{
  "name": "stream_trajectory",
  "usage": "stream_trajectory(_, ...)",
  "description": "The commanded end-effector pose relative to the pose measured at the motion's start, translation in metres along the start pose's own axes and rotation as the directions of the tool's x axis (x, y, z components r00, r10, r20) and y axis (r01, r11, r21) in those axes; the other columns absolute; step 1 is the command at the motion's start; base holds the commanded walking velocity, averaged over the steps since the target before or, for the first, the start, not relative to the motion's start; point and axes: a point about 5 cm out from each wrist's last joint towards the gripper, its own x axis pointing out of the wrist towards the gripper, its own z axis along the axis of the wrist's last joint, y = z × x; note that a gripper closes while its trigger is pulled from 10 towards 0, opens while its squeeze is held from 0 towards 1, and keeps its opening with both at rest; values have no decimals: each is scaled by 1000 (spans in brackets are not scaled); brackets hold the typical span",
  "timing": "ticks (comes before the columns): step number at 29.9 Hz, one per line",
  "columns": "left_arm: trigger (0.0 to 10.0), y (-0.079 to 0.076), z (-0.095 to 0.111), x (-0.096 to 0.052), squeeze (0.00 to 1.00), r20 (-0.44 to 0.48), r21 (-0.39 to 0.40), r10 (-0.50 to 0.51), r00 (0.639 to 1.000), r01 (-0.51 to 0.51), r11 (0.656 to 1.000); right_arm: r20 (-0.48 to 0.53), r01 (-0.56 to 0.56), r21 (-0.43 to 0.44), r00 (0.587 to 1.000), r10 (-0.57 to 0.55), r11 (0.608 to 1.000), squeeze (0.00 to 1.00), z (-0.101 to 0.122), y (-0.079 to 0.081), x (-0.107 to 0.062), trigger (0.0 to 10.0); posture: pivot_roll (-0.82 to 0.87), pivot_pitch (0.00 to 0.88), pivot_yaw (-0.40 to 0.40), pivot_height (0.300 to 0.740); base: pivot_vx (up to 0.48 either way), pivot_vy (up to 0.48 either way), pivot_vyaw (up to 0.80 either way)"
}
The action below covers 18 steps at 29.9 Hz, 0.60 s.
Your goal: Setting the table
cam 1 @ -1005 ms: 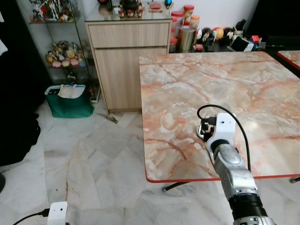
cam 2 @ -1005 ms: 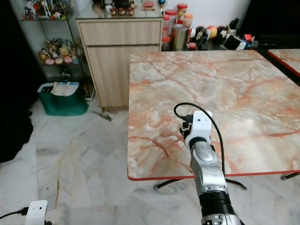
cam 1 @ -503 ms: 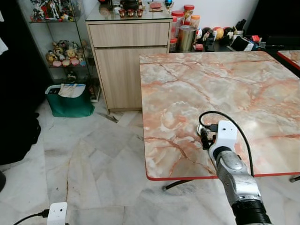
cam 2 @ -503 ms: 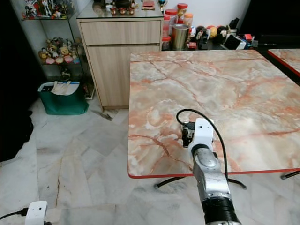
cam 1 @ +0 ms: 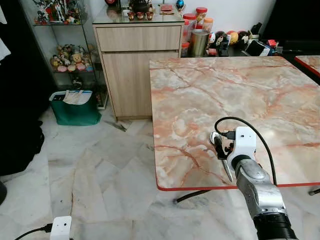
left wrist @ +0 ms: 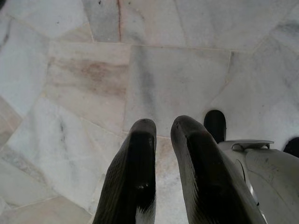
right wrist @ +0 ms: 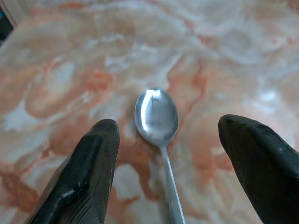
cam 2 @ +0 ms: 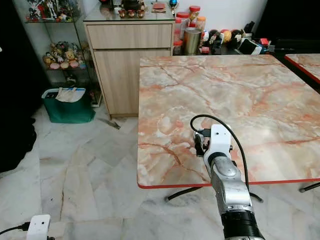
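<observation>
A home dining room is indicated: beside the marble table (cam 1: 235, 95), a wooden sideboard (cam 1: 137, 65) and figurine-filled display cabinet (cam 1: 62, 50) are seen.

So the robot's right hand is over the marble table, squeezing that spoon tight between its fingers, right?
Not quite. The right hand is over the marble table, but it is open, not squeezing. The right wrist view shows the spoon lying flat on the table in the gap between the two spread fingers, touching neither one.

spoon (right wrist: 157, 116): handle end cut off by frame edge | shelf figurines (cam 1: 65, 62): too small to identify
</observation>
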Motion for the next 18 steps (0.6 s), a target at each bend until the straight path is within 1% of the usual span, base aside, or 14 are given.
stream_trajectory(1,10000,2,-6,-1,0,-27,5,2,1000,-2,1000,-51,5,7,999,-5,1000,0,-6,-6,2,10000,13,90,-38,740,0,0,0)
stream_trajectory(4,10000,2,-6,-1,0,-28,5,2,1000,-2,1000,-55,-6,18,998,7,1000,0,-6,-6,3,10000,18,92,-39,740,0,0,0)
stream_trajectory(6,10000,2,-6,-1,0,-27,4,3,1000,-3,1000,-53,-48,27,997,49,998,0,-5,-4,4,10000,18,92,-39,740,0,0,0)
stream_trajectory(8,10000,2,-6,-1,0,-27,4,3,1000,-3,1000,-53,-48,27,997,49,998,0,-5,-4,4,10000,18,92,-39,740,0,0,0)
stream_trajectory(13,10000,2,-6,-1,0,-25,3,3,1000,-3,1000,-53,-113,32,992,114,993,0,1,2,10,10000,22,97,-37,740,0,0,0)
stream_trajectory(18,10000,2,-6,-1,0,-26,2,2,1000,-2,1000,-43,-110,34,993,111,993,0,3,0,12,10000,23,98,-37,740,0,0,0)
